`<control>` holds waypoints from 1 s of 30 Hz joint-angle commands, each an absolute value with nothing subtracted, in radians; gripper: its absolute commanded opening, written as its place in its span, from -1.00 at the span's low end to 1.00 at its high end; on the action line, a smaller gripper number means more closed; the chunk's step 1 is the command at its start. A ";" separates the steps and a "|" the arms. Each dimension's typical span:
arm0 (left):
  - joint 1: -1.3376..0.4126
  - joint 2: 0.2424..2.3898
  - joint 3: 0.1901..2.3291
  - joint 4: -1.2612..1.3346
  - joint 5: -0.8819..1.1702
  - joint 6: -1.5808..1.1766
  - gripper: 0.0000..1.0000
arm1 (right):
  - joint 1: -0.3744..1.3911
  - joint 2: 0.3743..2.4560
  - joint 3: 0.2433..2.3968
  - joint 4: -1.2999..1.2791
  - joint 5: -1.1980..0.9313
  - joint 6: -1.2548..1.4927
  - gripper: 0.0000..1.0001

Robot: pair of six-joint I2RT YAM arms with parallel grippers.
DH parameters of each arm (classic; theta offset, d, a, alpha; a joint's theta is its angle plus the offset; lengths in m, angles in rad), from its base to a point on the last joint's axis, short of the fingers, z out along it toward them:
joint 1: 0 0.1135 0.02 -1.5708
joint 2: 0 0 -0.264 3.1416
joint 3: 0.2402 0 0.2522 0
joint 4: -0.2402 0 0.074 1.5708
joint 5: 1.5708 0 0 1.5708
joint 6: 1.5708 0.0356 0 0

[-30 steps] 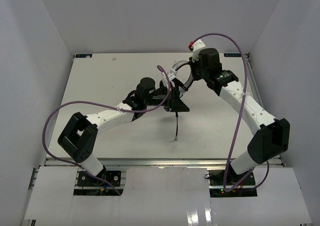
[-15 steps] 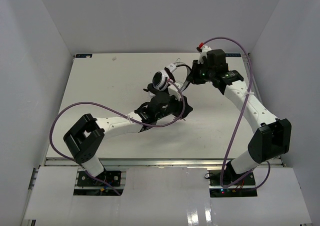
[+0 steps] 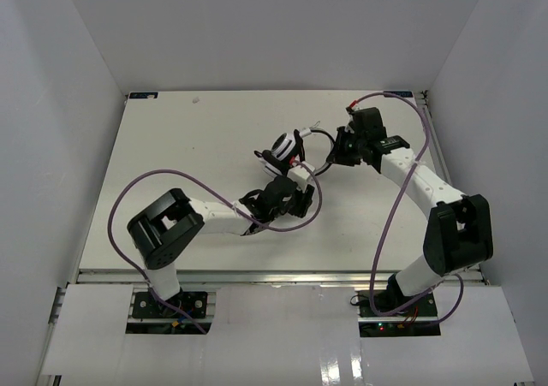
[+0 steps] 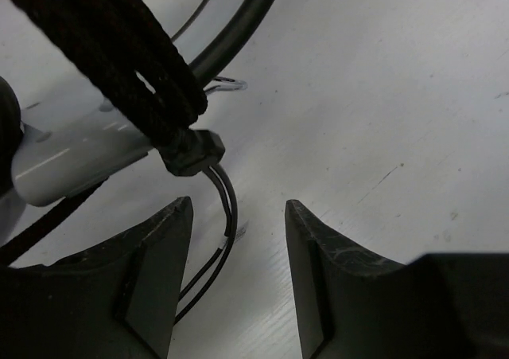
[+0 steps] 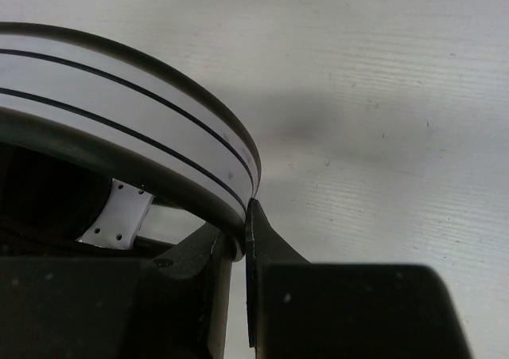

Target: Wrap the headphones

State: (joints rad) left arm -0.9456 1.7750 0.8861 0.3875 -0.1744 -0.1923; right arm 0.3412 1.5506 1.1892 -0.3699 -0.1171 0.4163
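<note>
The white-and-black headphones point(image 3: 286, 149) are held up over the table's middle, one round earcup facing up. My right gripper point(image 3: 342, 152) is shut on the curved, black-striped white headband point(image 5: 151, 116), its jaws point(image 5: 242, 216) pinching the band's edge. My left gripper point(image 3: 296, 199) sits just near of the earcups, open and holding nothing point(image 4: 238, 204). The thin black cable point(image 4: 225, 216) runs loose over the table between its fingers, close to the left one. Higher up, a dark braided bundle point(image 4: 119, 48) crosses a grey-white part of the headphones point(image 4: 71, 160).
Purple robot cables point(image 3: 171, 179) loop over the left arm, and another point(image 3: 402, 189) hangs along the right arm. White walls enclose the table point(image 3: 188, 138) on three sides. The table's near edge point(image 3: 274, 273) runs in front of both arm bases.
My left gripper has opened and let go of the cable, pulling back toward the near side. My right gripper has carried the headphones nearer and lower.
</note>
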 commanded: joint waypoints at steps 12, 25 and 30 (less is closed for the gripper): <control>-0.939 1.675 0.731 0.356 -0.172 -0.110 0.52 | 0.297 1.837 1.282 -0.314 -0.251 0.426 -0.85; -0.939 1.279 0.608 0.193 -0.110 -0.071 0.82 | 0.290 1.860 1.330 -0.345 -0.231 0.360 -0.08; -0.939 1.115 0.609 0.076 -0.149 -0.037 0.83 | 0.278 1.815 1.319 -0.343 -0.215 0.318 0.20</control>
